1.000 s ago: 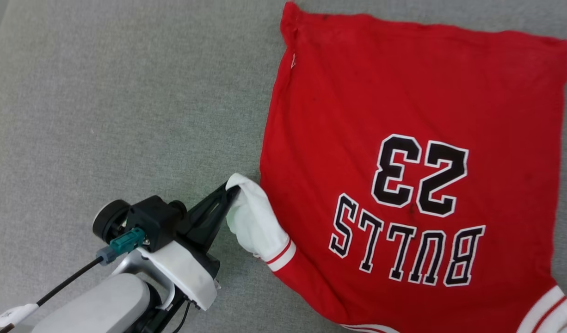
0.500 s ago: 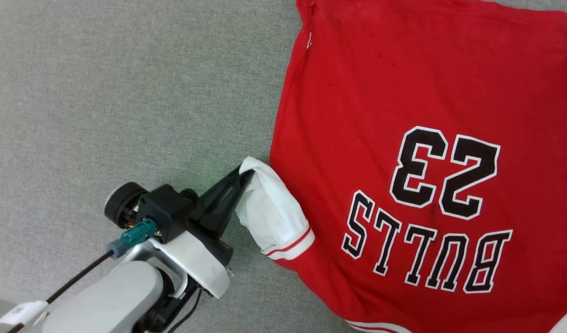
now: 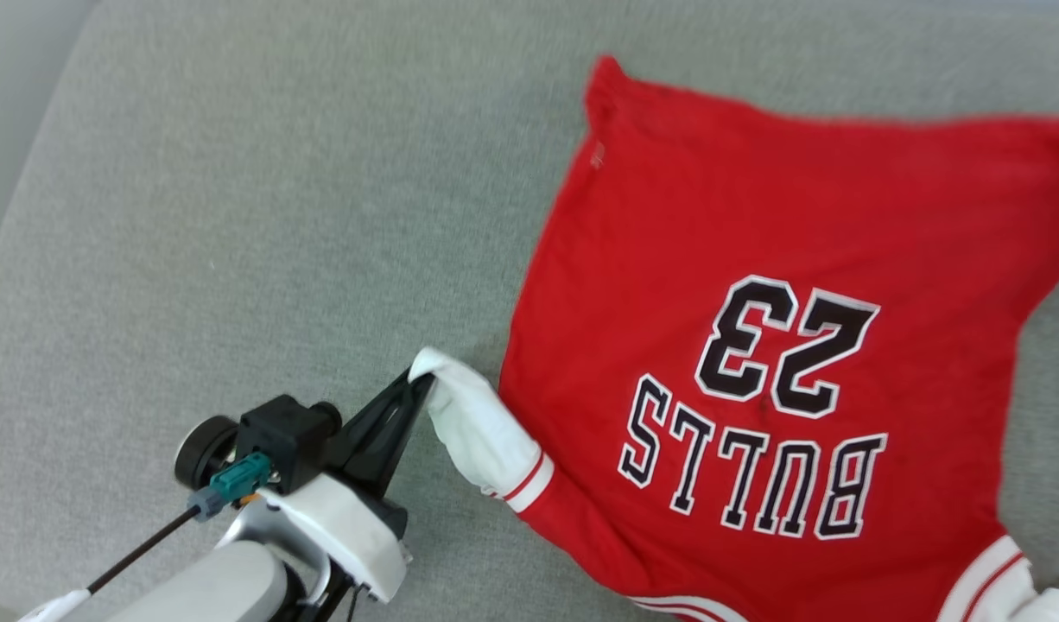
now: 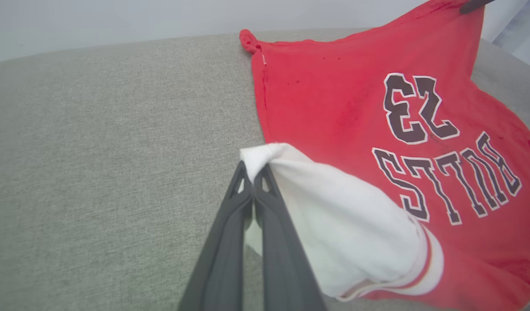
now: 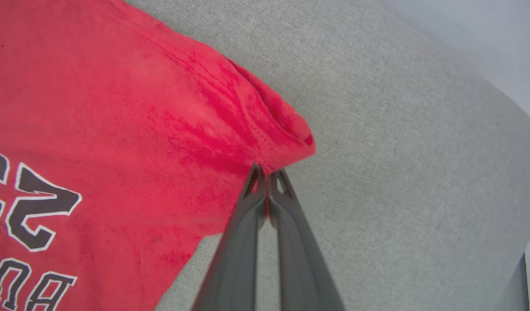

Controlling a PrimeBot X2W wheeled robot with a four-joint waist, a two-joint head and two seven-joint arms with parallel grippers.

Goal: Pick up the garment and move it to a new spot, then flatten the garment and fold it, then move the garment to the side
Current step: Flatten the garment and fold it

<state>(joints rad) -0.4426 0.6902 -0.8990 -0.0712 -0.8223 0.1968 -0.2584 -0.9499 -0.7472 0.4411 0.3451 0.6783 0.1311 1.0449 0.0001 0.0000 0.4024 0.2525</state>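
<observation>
Evidently to stretch the garment (image 3: 737, 242) flat, the left gripper (image 3: 421, 382) pinches its white sleeve; the right gripper (image 5: 268, 172) clamps the far hem corner.

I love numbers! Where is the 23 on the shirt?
In the head view the 23 sits upside down, right of centre on the garment, just above the word BULLS, right of the left gripper.

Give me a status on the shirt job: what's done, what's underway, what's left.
Done: the garment lies spread, print up, on the grey cushion. In hand: the left gripper is shut on the white sleeve tip and the right gripper is shut on a red hem corner, so this looks like flattening or repositioning. Left: no fold shows yet, and the move aside comes after.
</observation>
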